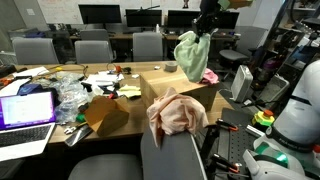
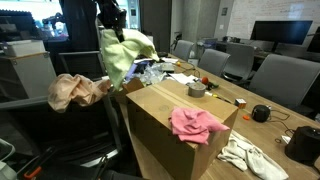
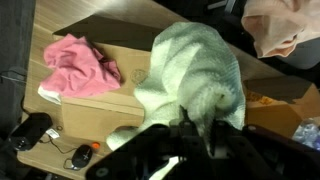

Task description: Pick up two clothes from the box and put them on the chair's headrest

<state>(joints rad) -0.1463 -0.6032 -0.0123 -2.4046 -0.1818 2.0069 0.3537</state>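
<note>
Clamping gripper [image 1: 204, 30] shut on light green cloth [image 1: 190, 52]; hanging it high over box [image 1: 178, 90], prob. for clearing flaps; noting beige-pink cloth [image 1: 175, 112] already draping headrest [image 1: 190, 143], near side; leaving bright pink cloth [image 2: 195, 123] on box.

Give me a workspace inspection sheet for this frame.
surface: wooden table, crowded
job's things: green cloth hanging from the gripper above the box; beige-pink cloth draped on the chair's headrest
clutter: bright pink cloth lying on the box; smaller box, laptop, tape roll, white cloth
grippers: gripper shut on green cloth
cables: thin lead by a black device, too small to trace
surroundings: grey office chairs, monitors
</note>
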